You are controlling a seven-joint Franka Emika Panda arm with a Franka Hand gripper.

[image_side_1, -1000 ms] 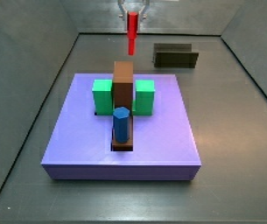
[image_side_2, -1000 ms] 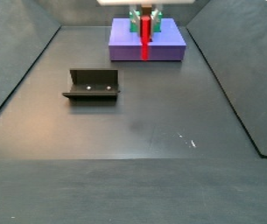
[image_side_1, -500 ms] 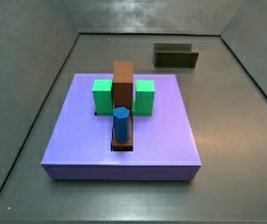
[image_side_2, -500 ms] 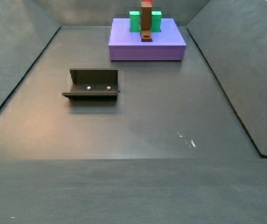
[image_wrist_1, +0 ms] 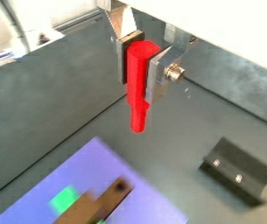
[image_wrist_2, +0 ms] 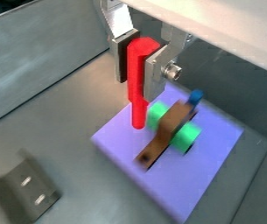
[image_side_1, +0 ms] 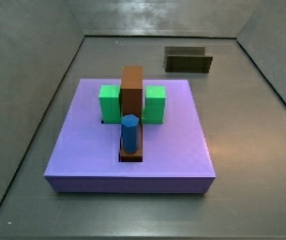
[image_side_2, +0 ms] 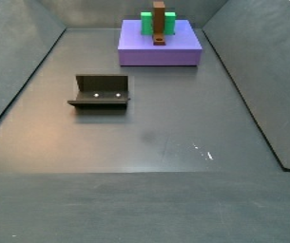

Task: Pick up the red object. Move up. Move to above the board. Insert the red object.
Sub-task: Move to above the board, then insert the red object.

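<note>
In both wrist views my gripper is shut on the red object, a slim red peg that hangs upright below the fingers. It is high above the floor. The board is a narrow brown bar between green blocks on a purple slab; it also shows in the wrist views and a side view. A blue peg stands in the board's near end. The gripper and red object are out of both side views.
The fixture stands on the floor behind the slab's right side; it also shows in a side view and both wrist views. Grey walls enclose the dark floor.
One second ago the gripper held the red peg at the top of both side views, behind the board. It has since risen out of both side views.
</note>
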